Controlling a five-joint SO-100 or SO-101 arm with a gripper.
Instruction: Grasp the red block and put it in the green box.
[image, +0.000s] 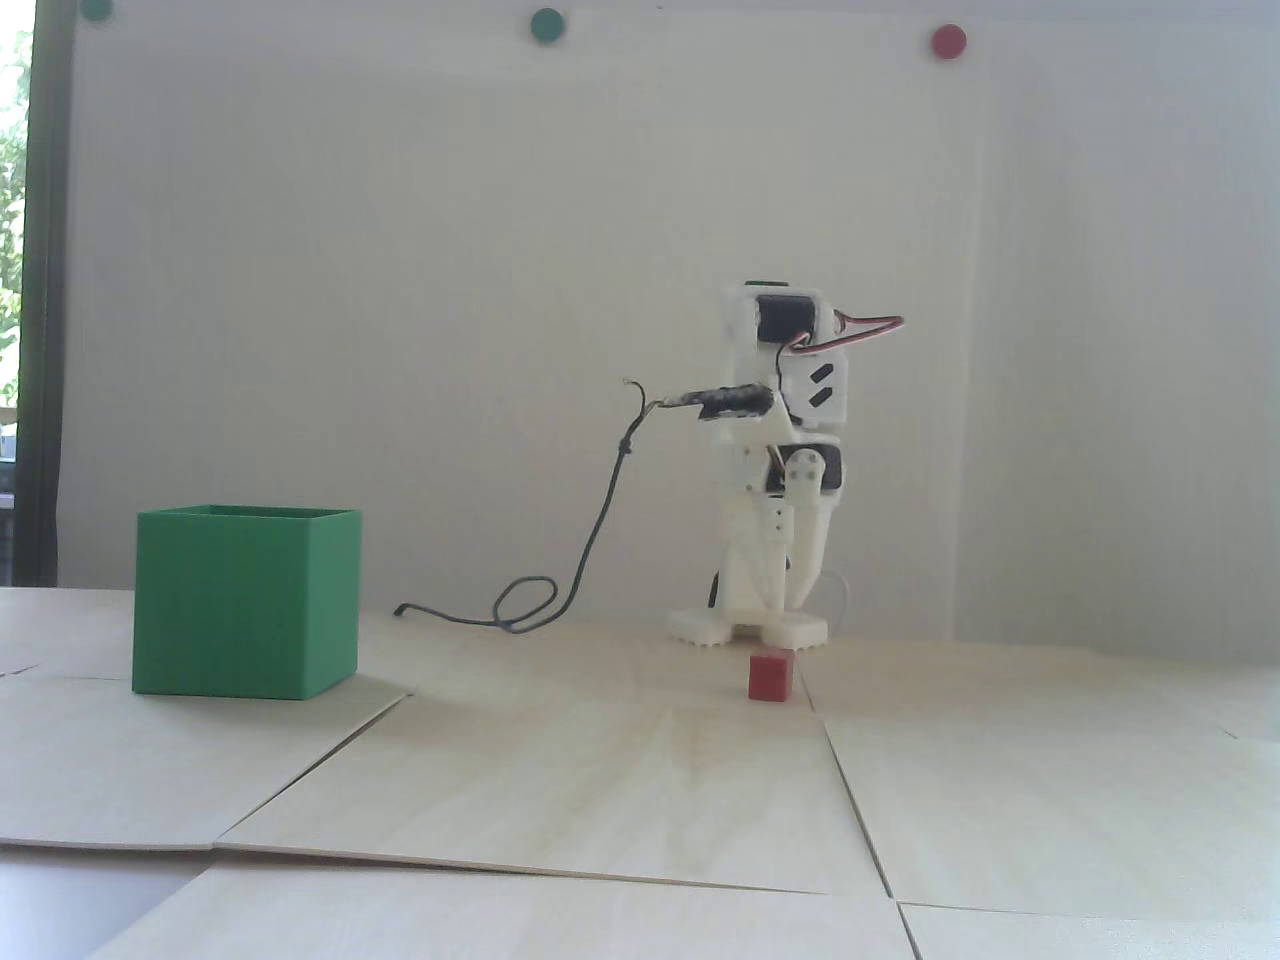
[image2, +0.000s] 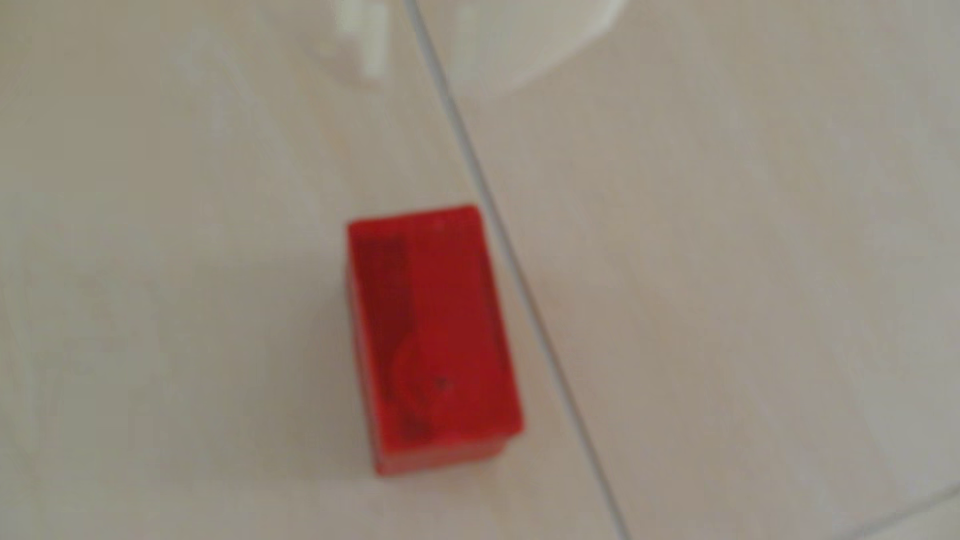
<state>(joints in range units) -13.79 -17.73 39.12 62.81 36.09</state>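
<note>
The red block (image: 771, 677) sits on the pale wooden table just in front of the arm's white base. The green box (image: 245, 600), open at the top, stands far to the left of it in the fixed view. The white arm is folded over its base with my gripper (image: 776, 603) pointing down, a little above and behind the block and not touching it. The jaws are shut, with nothing between them. The wrist view looks down on the red block (image2: 434, 337), blurred, beside a seam in the table; the box is out of that view.
A dark cable (image: 590, 540) hangs from the arm and loops on the table between the base and the box. Blurred white shapes (image2: 519, 41) show at the wrist view's top edge. The table is made of joined boards with seams (image: 850, 800).
</note>
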